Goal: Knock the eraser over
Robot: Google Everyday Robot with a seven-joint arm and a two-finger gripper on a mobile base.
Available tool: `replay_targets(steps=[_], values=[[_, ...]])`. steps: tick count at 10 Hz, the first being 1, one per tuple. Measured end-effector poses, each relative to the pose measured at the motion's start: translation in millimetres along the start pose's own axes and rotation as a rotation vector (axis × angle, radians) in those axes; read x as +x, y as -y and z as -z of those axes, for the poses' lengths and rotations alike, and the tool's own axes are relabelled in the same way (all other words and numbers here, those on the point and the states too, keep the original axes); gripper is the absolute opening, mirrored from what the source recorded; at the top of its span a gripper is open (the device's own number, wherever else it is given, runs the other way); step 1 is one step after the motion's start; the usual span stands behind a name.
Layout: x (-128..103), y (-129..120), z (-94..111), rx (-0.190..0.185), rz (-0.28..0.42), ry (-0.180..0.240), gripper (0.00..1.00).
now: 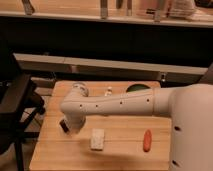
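Observation:
The eraser point(64, 125) is a small dark block on the left part of the wooden table point(120, 150). It is partly covered by my arm. My white arm point(115, 105) reaches from the right across the table and bends down at its left end. My gripper point(71, 128) points down right beside the eraser, held well above the table, and is mostly hidden under the wrist.
A flat pale pad point(97, 138) lies just right of the gripper. An orange oblong object point(147, 140) lies further right. A white cup point(80, 89), a small bottle point(109, 91) and a green bowl point(137, 88) stand at the back. A dark chair point(17, 105) stands left of the table.

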Motion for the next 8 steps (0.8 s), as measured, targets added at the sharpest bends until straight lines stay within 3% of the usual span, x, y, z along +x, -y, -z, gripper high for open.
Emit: replay_targets(steps=[8], values=[[-2,20,0,0.0,0.061,-0.015,0.01]])
